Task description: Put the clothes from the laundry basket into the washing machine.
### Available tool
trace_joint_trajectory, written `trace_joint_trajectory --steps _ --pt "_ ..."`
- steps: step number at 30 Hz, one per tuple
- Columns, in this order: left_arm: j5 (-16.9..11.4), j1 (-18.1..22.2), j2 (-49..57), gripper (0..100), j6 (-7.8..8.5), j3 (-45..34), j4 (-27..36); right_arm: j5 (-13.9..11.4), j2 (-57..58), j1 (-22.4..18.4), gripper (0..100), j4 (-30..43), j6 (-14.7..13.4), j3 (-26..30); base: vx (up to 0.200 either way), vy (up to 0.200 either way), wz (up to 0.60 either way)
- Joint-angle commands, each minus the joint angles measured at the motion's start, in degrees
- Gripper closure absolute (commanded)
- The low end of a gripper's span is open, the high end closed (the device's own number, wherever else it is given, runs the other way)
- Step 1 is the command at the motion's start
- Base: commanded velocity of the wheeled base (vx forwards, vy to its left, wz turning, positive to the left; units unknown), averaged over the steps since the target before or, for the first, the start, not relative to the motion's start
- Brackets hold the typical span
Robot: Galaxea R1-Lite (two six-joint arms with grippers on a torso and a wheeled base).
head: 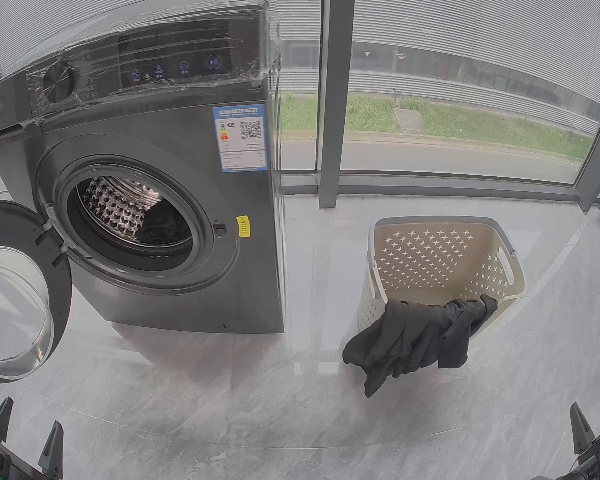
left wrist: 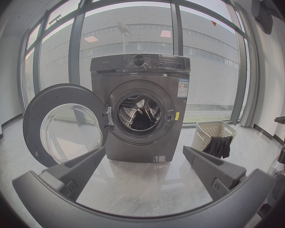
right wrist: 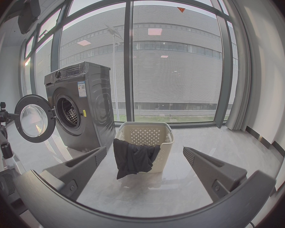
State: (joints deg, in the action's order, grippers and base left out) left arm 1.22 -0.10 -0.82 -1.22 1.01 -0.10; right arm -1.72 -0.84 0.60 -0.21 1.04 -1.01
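Black fabric, one garment, hangs over the near rim of the basket, half inside and half spilling down the outer wall toward the floor. It lies ahead of the right pincer and a little toward the robot's middle, well apart from it. Draped on the rim like that, it offers a raised fold that fingers could close on without going down into the basket, whose inside otherwise looks bare as far as the head view tells. The right pincer sits low, spread wide and empty, its opening facing the basket in its own wrist view, which suits it for the pick. The left pincer is likewise spread and holds nothing. Straight ahead of it, well apart, stands the washer, with the basket off to that pincer's right. The door is swung fully open to the outer side of the left pincer, so the mouth of the drum is unblocked. A dark cloth lies at the bottom of the drum, so part of the load seems done and the draped garment looks like the last piece. The next move, as I judge it, calls for the right pincer to go forward to the rim fold; loose cloth may snag on the rim or drag on the floor on the way across.
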Motion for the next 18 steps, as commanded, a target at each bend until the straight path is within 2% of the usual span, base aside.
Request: trace_joint_trajectory --steps 1,8,18 --pt "0.0 0.0 0.7 0 -0.01 -0.9 0.0 0.0 0.8 0.0 0 -0.1 0.0 1.0 0.0 -0.2 0.0" --pt "0.0 0.0 0.7 0 -0.01 -0.9 0.0 0.0 0.8 0.0 0 -0.1 0.0 1.0 0.0 -0.2 0.0" --pt "0.0 0.0 0.7 0 -0.01 -0.9 0.0 0.0 0.8 -0.2 0 -0.1 0.0 1.0 0.0 0.0 0.0"
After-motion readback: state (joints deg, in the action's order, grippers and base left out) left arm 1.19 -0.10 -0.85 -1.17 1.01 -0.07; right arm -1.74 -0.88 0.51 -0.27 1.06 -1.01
